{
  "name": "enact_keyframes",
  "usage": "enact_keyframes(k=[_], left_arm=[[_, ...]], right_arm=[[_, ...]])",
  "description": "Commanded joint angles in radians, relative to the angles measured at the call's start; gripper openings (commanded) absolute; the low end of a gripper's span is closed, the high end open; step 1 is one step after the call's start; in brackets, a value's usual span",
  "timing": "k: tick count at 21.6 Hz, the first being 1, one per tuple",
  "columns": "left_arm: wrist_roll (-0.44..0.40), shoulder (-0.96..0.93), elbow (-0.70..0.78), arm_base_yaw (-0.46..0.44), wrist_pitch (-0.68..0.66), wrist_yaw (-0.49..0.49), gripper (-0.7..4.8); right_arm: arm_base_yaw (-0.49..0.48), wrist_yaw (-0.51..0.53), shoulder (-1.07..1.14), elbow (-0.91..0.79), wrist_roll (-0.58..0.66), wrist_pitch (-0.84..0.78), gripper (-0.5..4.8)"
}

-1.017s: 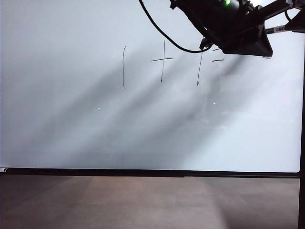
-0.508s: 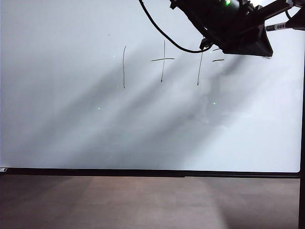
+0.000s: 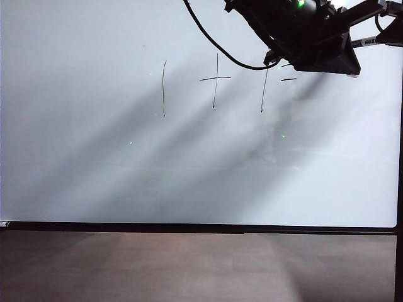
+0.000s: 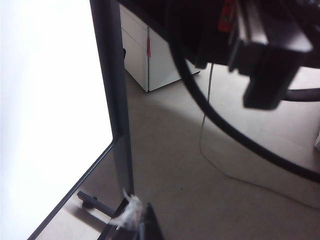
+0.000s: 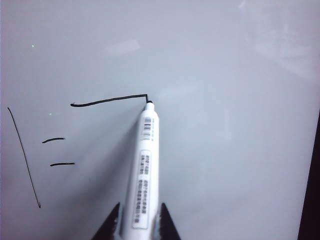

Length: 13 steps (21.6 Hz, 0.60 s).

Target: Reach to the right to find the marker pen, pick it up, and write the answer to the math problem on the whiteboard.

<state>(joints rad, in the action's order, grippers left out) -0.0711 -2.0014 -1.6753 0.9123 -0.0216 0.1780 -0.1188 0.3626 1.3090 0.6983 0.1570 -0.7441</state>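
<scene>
The whiteboard (image 3: 189, 176) fills the exterior view. The math problem (image 3: 215, 78) stands on its upper part in thin black strokes. My right gripper (image 5: 140, 207) is shut on the white marker pen (image 5: 143, 175). The pen's tip touches the board at the end of the answer's stroke (image 5: 110, 99), a long level line with a short downward hook, beside the two dashes (image 5: 53, 140). In the exterior view the pen's rear end (image 3: 367, 41) shows at the top right. My left gripper (image 4: 142, 227) hangs off the board's side with white fluff on its tip; its jaws are shut.
The left arm's dark body (image 3: 302, 31) and its cable (image 3: 214, 44) cover the board's top right. The board's black frame (image 4: 112, 100) runs beside the left gripper. A white cabinet (image 4: 145, 55) stands on the floor behind. A brown surface (image 3: 189, 264) lies below the board.
The pen's rear end wavers slightly up and back down at the top right of the exterior view. Nothing else has visibly moved.
</scene>
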Motion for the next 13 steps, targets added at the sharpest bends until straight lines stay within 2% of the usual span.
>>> enact_keyframes(k=[1,13], left_arm=[[0.0,0.004,-0.005,0.002,0.008,0.002,-0.05],[0.0,0.004,-0.005,0.002,0.008,0.001,-0.05]], right_arm=[[0.002,0.006,-0.005,0.005,-0.001,-0.023,-0.04],[0.002,0.012,0.013,0.005,-0.001,-0.024,-0.04]])
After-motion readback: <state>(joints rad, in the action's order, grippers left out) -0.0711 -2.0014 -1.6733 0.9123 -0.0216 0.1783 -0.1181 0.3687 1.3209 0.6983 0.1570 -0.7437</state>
